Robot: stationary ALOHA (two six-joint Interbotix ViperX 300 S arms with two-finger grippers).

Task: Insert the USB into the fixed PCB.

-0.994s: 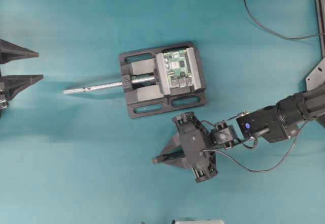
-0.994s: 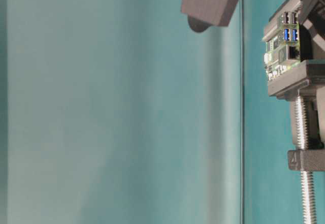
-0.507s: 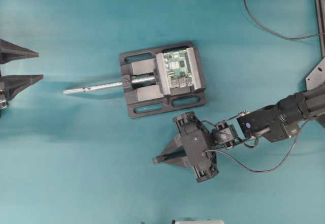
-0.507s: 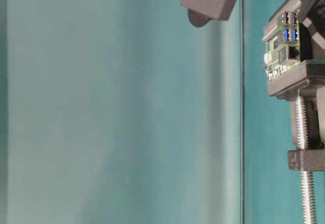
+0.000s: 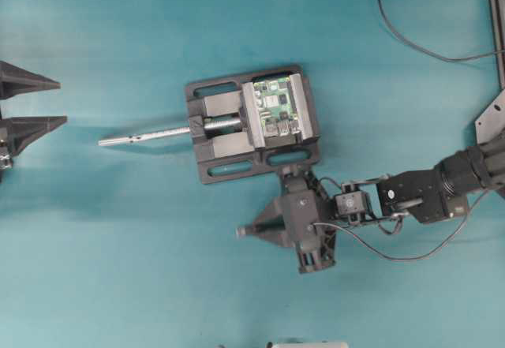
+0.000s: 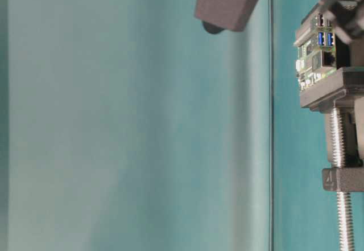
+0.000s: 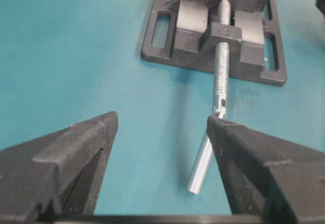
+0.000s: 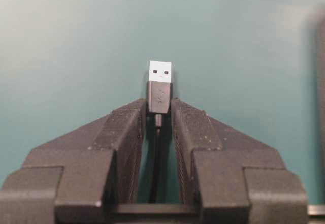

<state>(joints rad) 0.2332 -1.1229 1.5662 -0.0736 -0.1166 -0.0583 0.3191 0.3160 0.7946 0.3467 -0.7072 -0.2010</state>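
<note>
While the teal table [image 5: 118, 269] lies broad and bare to the left and front, the black vise [image 5: 229, 166] sits mid-table with its silver screw rod [image 5: 146, 136] running leftward, the fixed PCB [image 5: 278, 107], green with silver ports, clamped in it. Right gripper [image 5: 243, 230] sits just below the vise, jaws clamped on the USB [image 8: 160, 84]: dark body, metal tip projecting past the fingertips, long axis along the fingers. Left gripper [image 7: 160, 125], at the far left edge, jaws wide apart.
</note>
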